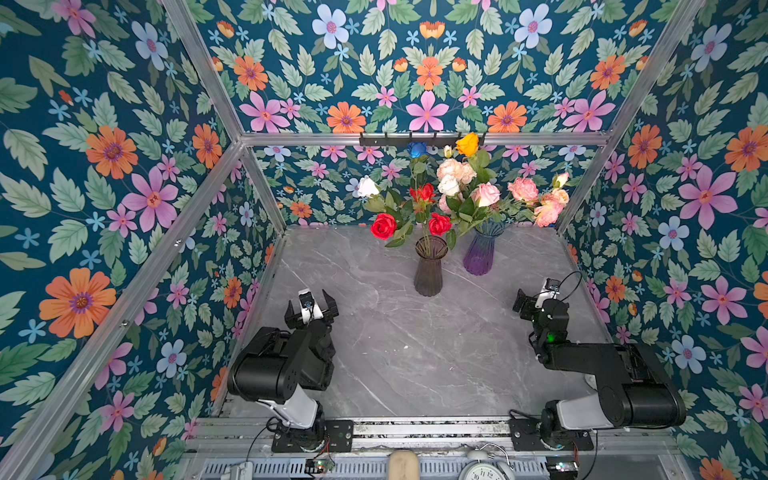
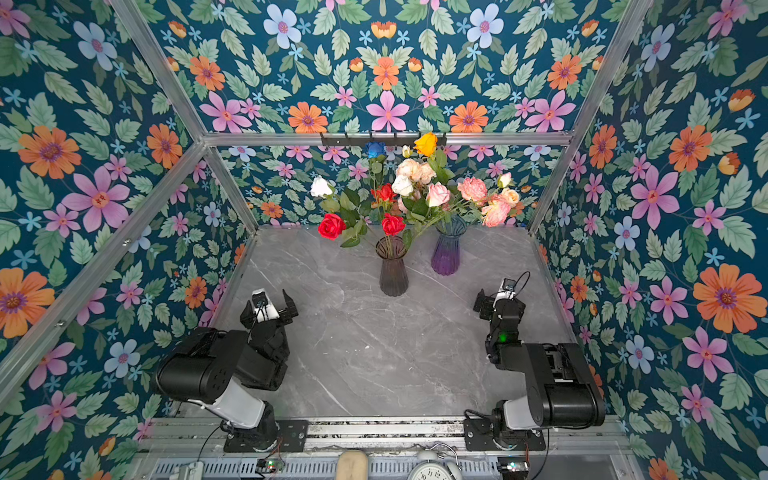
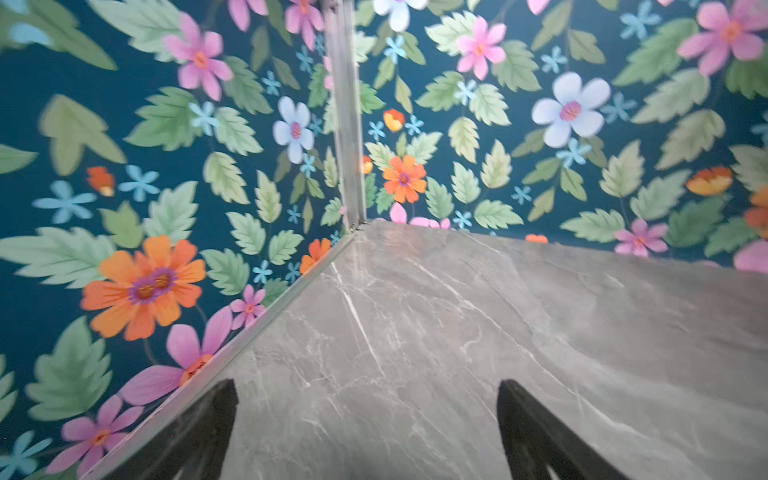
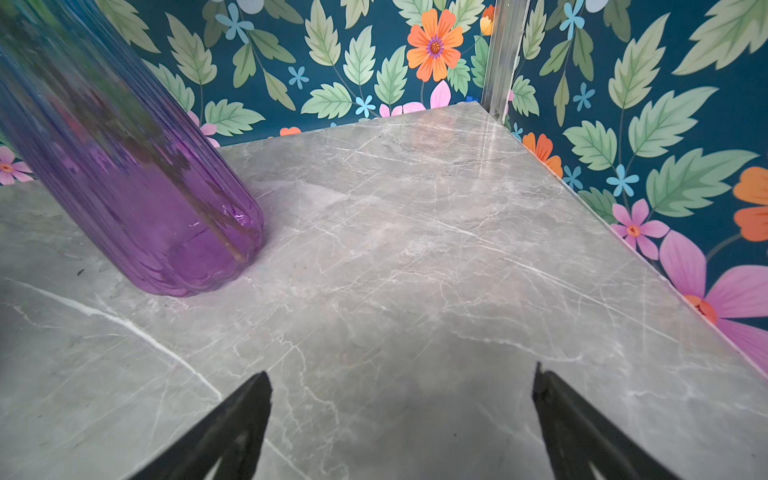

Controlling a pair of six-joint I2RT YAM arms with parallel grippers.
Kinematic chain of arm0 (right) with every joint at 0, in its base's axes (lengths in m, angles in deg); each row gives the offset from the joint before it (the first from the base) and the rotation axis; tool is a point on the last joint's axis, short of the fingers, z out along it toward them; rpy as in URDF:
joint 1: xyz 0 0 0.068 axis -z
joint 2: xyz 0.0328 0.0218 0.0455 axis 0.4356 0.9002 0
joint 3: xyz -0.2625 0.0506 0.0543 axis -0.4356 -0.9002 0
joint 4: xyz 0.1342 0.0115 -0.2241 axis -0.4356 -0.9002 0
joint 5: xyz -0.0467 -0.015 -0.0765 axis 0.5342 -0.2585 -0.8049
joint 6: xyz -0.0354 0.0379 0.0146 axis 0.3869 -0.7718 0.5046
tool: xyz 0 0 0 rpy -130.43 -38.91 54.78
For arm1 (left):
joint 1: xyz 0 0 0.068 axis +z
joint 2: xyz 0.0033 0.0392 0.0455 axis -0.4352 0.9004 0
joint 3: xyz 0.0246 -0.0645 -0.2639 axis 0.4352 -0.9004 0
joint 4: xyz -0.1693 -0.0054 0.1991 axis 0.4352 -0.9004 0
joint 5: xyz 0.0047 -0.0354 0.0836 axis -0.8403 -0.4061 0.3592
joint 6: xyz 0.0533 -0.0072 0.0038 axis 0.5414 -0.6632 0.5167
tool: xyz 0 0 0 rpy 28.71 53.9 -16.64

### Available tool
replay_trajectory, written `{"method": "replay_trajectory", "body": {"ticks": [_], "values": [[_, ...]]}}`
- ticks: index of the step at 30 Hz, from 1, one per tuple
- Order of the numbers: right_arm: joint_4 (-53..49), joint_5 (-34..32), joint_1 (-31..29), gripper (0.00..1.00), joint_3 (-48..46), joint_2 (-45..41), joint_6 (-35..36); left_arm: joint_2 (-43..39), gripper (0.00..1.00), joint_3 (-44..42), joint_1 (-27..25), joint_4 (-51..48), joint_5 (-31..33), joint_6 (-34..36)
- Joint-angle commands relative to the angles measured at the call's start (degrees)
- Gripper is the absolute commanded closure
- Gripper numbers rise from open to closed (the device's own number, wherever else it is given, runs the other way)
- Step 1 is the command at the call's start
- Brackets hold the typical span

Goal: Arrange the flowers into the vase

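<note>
Two ribbed glass vases stand at the back middle of the grey marble table point(image 1: 415, 353): a smoky dark vase point(image 1: 430, 268) point(image 2: 392, 268) and, right of it, a purple vase point(image 1: 482, 251) point(image 2: 446, 251) point(image 4: 137, 187). The flowers all stand in these vases. Red, white and blue roses point(image 1: 383, 225) fill the dark one; peach, pink, white and yellow blooms point(image 1: 484, 193) fill the purple one. My left gripper point(image 1: 311, 303) point(image 3: 368, 386) hovers open and empty near the left wall. Near the right wall, short of the purple vase, my right gripper point(image 1: 536, 297) point(image 4: 401, 374) is open and empty.
Flower-print walls with aluminium posts point(image 1: 266, 191) close in the table on three sides. A black hook rail point(image 1: 419, 139) runs across the back beam just above the tallest blooms. A clock point(image 1: 482, 471) lies below the front rail between the arm bases.
</note>
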Motion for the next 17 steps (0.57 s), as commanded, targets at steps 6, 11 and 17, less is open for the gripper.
{"method": "replay_trajectory", "body": {"ticks": [6,11,17], "values": [[0.02,0.11,-0.02,0.01,0.25,-0.04,-0.50,-2.18,0.00,8.33,6.05,-17.61,-10.00,-5.08],[-0.48,0.54,-0.19,0.01,0.69,0.22,-0.16,-1.81,0.00,8.15,5.91,-16.83,-9.83,-4.26],[-0.28,0.87,-0.20,0.01,0.52,0.06,-0.07,-1.75,0.00,8.09,5.96,-16.45,-9.85,-4.12]]}}
